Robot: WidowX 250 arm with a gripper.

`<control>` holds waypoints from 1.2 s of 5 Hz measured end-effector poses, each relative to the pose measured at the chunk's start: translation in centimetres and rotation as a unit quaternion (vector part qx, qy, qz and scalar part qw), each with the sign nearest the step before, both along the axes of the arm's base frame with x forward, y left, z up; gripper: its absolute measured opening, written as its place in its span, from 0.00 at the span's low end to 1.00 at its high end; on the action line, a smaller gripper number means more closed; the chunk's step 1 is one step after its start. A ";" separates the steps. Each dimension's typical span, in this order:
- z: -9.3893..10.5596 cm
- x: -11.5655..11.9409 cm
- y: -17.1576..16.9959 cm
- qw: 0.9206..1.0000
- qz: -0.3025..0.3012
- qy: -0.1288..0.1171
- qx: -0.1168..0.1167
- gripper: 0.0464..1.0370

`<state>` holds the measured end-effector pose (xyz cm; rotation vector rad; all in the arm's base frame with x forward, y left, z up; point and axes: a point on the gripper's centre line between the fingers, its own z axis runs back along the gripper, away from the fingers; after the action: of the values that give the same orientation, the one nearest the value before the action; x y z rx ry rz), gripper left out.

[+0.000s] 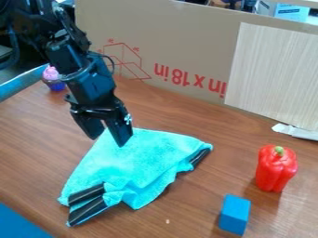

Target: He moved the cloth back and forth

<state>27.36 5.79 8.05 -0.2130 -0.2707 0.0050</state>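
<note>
In the cam. view, the black gripper (109, 141) is hanging w/ its two fingers apart, wide, and nothing is sitting btwn them in a firm hold. The blue-green cloth (133, 160) is lying crumpled just below it, its upper edge near the fingertips; I cannot tell if they are touching it. Most of the cloth is spreading toward the bottom & right of the view, its long axis running from lower left to upper right. So the next move is prob. asking for a small lowering, then a grip on this near edge. The brown table (37, 135) is carrying also a red pepper (276, 168), a blue block (235, 214) & a toy cupcake (53, 78). Behind, a cardboard wall (186, 42) is standing.
</note>
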 end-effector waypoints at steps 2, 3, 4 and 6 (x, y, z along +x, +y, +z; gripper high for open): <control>-1.3 -1.0 -0.3 1.000 -0.002 0.011 0.000 0.96; -1.8 -1.5 -0.3 1.000 -0.004 -0.001 0.014 0.96; -2.2 -1.0 -0.5 0.999 -0.012 -0.014 0.038 0.96; -3.7 -0.4 -0.6 0.999 -0.008 -0.007 0.041 0.96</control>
<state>26.91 5.19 4.35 -0.1337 -0.2824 -0.0227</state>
